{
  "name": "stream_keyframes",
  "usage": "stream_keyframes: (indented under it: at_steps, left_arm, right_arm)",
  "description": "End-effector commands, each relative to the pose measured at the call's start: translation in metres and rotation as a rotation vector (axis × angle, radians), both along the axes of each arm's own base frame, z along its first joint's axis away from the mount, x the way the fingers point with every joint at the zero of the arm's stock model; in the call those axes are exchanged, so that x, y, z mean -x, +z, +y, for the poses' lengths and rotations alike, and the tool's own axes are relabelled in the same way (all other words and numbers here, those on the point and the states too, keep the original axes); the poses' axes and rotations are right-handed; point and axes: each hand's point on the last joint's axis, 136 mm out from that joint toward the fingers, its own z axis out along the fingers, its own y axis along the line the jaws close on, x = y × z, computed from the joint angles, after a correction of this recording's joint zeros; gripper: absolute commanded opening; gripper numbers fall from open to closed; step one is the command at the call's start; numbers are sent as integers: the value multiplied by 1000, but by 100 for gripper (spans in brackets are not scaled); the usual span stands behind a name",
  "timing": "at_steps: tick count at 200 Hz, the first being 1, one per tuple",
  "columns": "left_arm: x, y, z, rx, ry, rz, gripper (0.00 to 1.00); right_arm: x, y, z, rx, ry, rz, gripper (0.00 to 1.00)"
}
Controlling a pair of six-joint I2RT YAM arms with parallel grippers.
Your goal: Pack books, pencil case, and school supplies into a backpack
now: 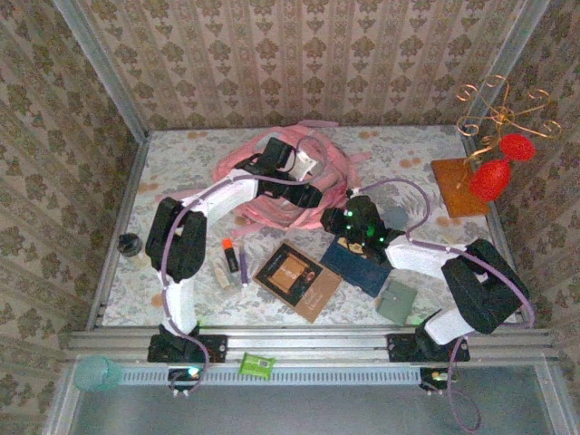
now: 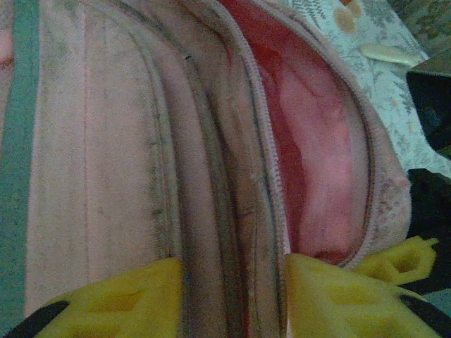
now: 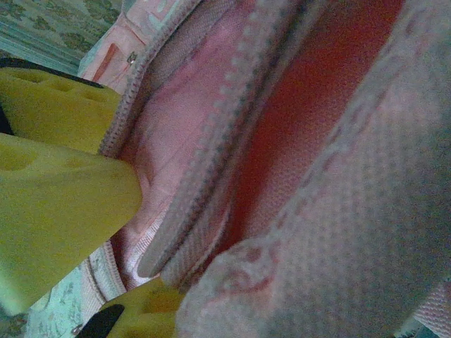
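Note:
The pink backpack (image 1: 263, 172) lies at the back middle with its main zip gaping on a red lining (image 2: 317, 155). My left gripper (image 2: 236, 271) is open over it, a ridge of zip fabric between its yellow fingers (image 2: 120, 299). My right gripper (image 3: 148, 236) is shut on the backpack's zip rim (image 3: 190, 190). In front lie the brown book (image 1: 297, 279) and the navy book (image 1: 361, 265), which is partly under the right wrist. The orange-capped marker (image 1: 230, 254), purple pen (image 1: 243, 268) and beige block (image 1: 222, 274) lie left of them. The flat grey-green pencil case (image 1: 396, 301) lies at the right.
A wooden board (image 1: 458, 186) with a gold wire stand and red ornaments (image 1: 494, 177) stands at the back right. A small black round thing (image 1: 130, 243) sits by the left wall. A green item (image 1: 256, 365) and a teal cup (image 1: 95, 372) rest on the front rail.

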Motion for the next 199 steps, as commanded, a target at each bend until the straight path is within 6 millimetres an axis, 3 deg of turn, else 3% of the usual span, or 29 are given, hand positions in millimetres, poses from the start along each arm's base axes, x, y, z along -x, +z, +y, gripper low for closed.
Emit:
stream_keyframes:
  at_steps: [1,29,51,66,99,118,149,178,182,199]
  left_arm:
    - [5,-3,-6,14,-43,32,44]
    - [1,-24,-2,-78,-30,29,41]
    - [-9,-25,3,-115,-9,4,22]
    - [-17,1,6,-78,7,-39,0]
    - [-28,117,30,103,80,-283,0]
    - [-38,159,49,148,111,-433,0]
    - [-50,184,61,171,87,-570,0]
    - [-57,180,60,138,33,-608,0]
    - [-68,179,71,126,57,-614,0]
    - [-83,174,78,111,60,-639,0]
  right_arm:
    - [-17,38,13,-42,9,-114,0]
    - [-21,45,15,-48,8,-128,0]
    - [-21,46,16,-48,11,-128,0]
    - [-18,34,10,-8,-5,-99,0]
    - [-13,-13,-14,67,-80,14,3]
    - [-18,-18,-8,52,-79,28,4]
    - [-25,-28,-5,46,-113,42,5]
    - [-30,-33,3,25,-109,36,13]
    - [-32,-34,6,23,-100,38,16]
    - [-34,-33,22,18,-41,47,26]
